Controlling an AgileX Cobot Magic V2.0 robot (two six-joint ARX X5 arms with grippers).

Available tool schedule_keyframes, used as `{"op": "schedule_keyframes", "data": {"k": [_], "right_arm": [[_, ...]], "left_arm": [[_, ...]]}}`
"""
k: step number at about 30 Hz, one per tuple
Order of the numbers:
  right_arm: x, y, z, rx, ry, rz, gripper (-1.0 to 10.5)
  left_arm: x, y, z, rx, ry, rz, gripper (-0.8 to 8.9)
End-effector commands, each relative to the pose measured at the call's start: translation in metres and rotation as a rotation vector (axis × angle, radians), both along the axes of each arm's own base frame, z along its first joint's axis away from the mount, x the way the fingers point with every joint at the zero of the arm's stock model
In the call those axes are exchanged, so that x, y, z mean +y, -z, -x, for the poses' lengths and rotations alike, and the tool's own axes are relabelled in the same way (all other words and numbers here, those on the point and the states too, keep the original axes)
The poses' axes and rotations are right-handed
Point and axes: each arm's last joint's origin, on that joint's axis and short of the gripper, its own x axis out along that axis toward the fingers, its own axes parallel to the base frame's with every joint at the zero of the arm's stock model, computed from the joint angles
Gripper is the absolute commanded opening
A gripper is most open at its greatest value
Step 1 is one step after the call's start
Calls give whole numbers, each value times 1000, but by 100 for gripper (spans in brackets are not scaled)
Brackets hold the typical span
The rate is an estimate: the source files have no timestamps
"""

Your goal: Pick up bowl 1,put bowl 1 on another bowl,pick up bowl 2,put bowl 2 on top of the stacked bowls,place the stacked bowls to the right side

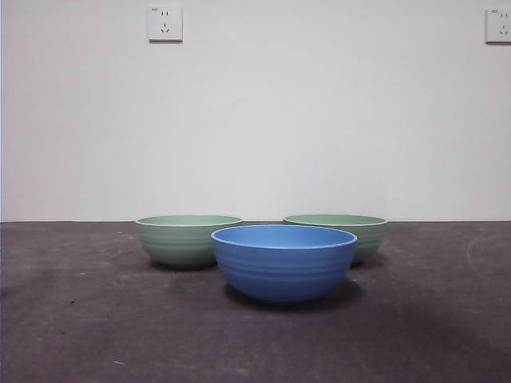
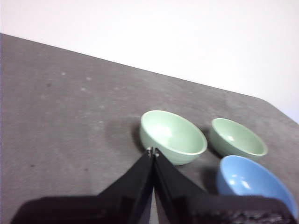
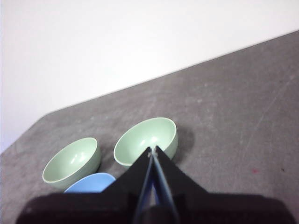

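Note:
Three bowls stand apart on the dark table. The blue ridged bowl [image 1: 283, 262] [image 2: 252, 184] [image 3: 91, 182] is nearest the front camera, in the middle. A pale green bowl [image 1: 188, 238] [image 2: 173, 136] [image 3: 72, 162] sits behind it to the left, a second pale green bowl [image 1: 342, 234] [image 2: 237, 137] [image 3: 147, 140] behind to the right. All are empty and upright. My left gripper [image 2: 153, 151] is shut on nothing, raised near the left green bowl. My right gripper [image 3: 153, 150] is shut on nothing, raised near the right green bowl. Neither arm shows in the front view.
The dark grey table [image 1: 80, 319] stretches out around the bowls on both sides and in front. A white wall with two sockets [image 1: 164, 23] [image 1: 498, 25] stands behind the table's far edge.

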Motion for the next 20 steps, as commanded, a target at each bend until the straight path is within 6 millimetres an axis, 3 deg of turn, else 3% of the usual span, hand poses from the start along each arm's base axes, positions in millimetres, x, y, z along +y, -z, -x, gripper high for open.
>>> {"op": "schedule_keyframes", "data": {"k": [1,12,20], "right_arm": [[1,-16,-2,48,-20,53,-11],[10,-77,-24,256,-348,260,-11],[12,-102,-35,413,-465,372,-11]], "left_arm": [[-1,-14,3,4,31,11,-6],[-6,-68,1,151,279,-132,-6],[-7,-99,-4,265,390,-217,-6]]}}
